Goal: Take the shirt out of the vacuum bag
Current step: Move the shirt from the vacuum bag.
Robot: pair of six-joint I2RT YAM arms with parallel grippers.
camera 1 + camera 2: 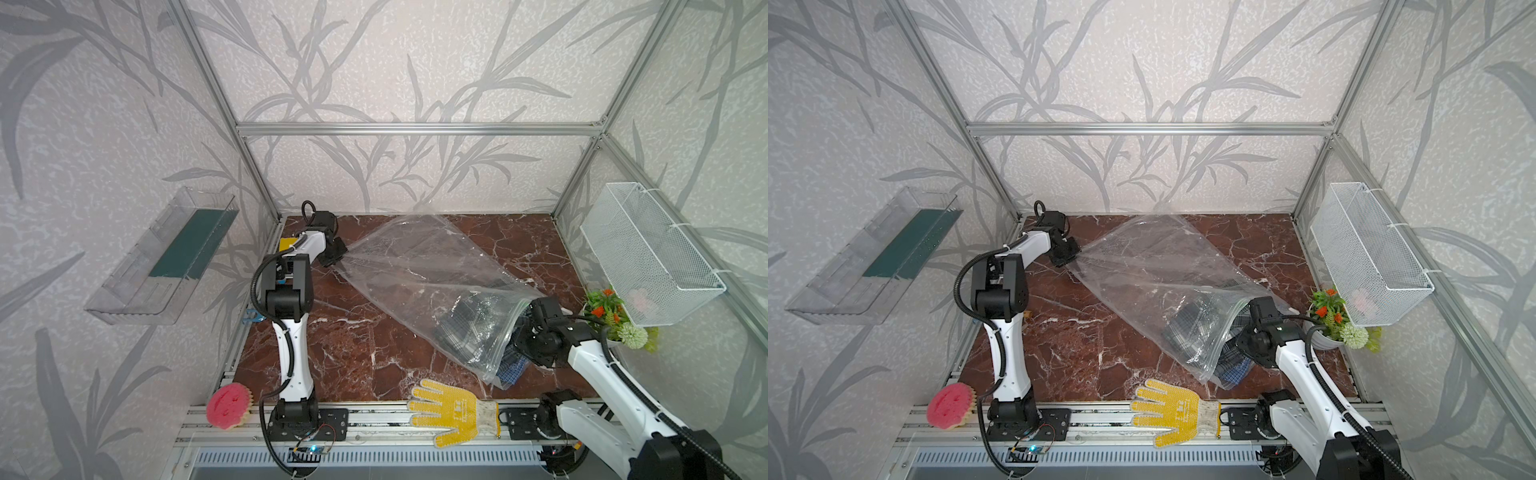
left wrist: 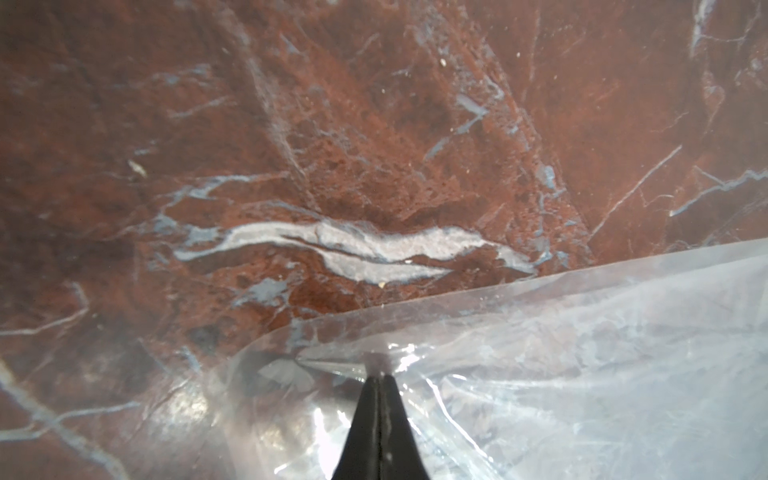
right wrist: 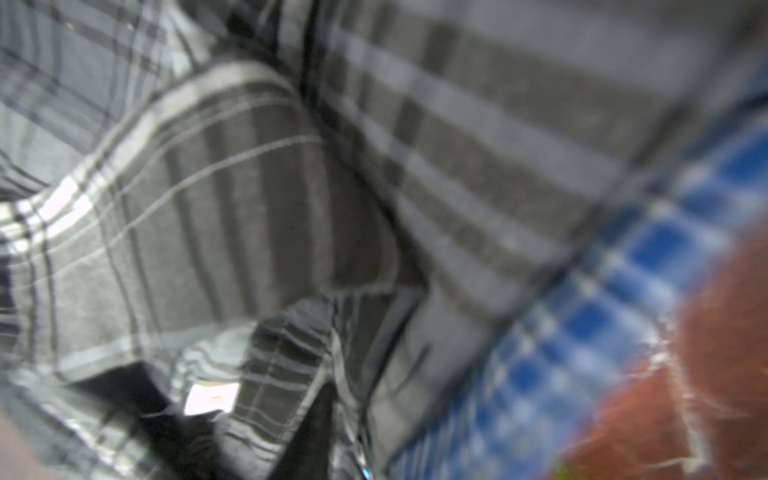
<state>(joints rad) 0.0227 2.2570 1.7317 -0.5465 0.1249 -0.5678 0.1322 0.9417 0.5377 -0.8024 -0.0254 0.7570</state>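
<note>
The clear vacuum bag [image 1: 415, 266] [image 1: 1142, 266] lies slantwise across the red marble table, its open mouth toward the front right. My left gripper [image 1: 338, 259] [image 1: 1073, 257] [image 2: 379, 376] is shut on the bag's far left corner, pinching the plastic [image 2: 582, 353]. The grey plaid shirt [image 1: 469, 328] [image 1: 1192, 328] [image 3: 249, 208] sits bunched inside the mouth, with a blue checked part [image 1: 509, 372] [image 3: 623, 291] spilling onto the table. My right gripper [image 1: 521, 328] [image 1: 1246, 332] reaches into the mouth against the shirt. Cloth hides its fingertips, so its jaws cannot be read.
A yellow work glove [image 1: 451, 409] and a pink sponge [image 1: 228, 405] lie on the front rail. A flower pot [image 1: 615, 320] stands beside the right arm, under a white mesh basket [image 1: 648, 253] on the right wall. A clear shelf [image 1: 162, 257] hangs on the left wall.
</note>
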